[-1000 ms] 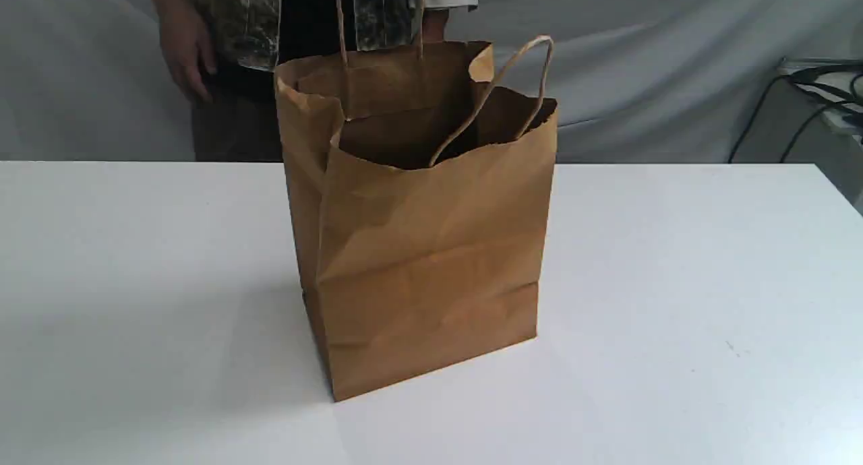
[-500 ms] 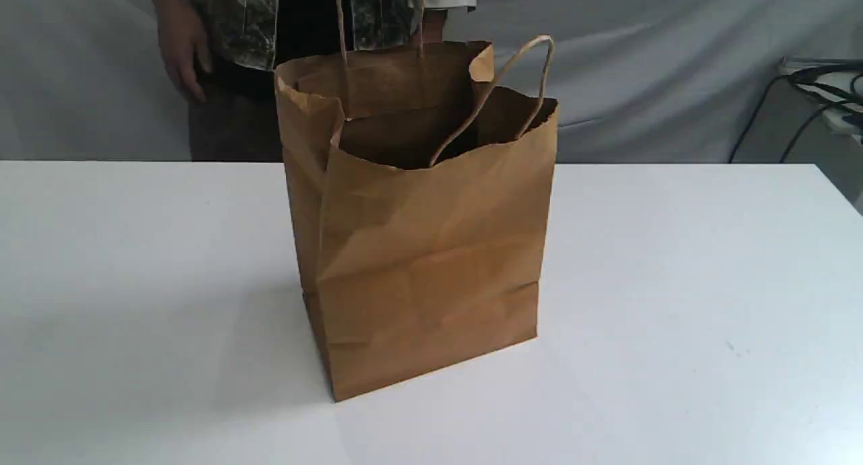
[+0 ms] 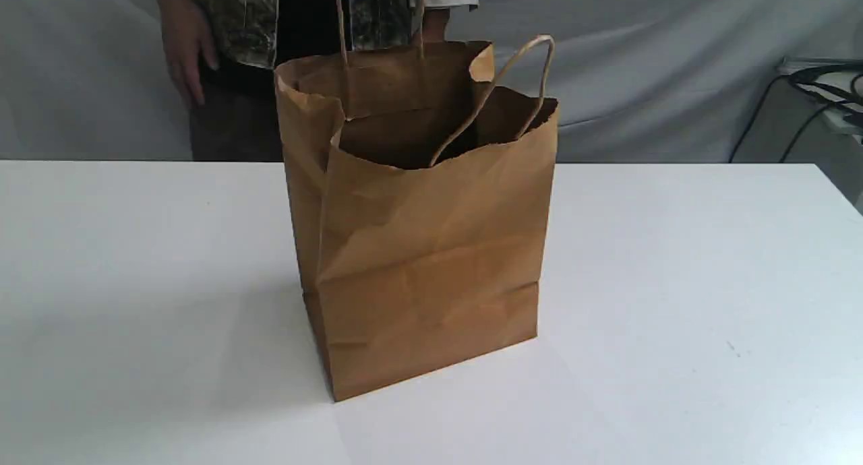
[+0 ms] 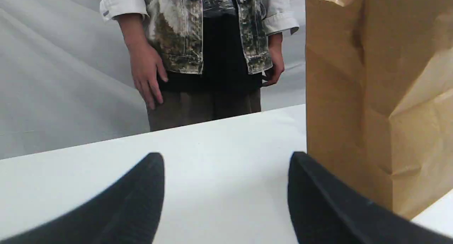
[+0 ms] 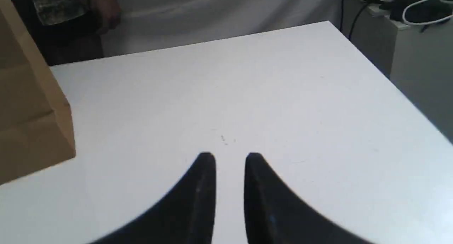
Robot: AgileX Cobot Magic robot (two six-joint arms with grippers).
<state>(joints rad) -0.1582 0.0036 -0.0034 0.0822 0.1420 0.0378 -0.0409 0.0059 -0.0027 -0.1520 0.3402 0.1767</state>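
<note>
One tool (image 4: pixel 226 159), the left, just beside bag (image 4: pixel 371 95) edge

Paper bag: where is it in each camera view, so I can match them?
Exterior view: the paper bag stands upright in the middle of the table.
Left wrist view: its side wall looms close beside the open left gripper.
Right wrist view: only a lower corner shows, apart from the right gripper.
Shared landmark: the person standing behind the table.

- A lab or test bay set up for recording.
- A plain white surface (image 3: pixel 674 283) is backed at 12 o'clock by a draped grey cloth backdrop (image 3: pixel 640 81).
- Black cables (image 3: pixel 819 81) lie heaped on a side stand at 2 o'clock.
- A person (image 3: pixel 236 20) stands at 11 o'clock.
</note>
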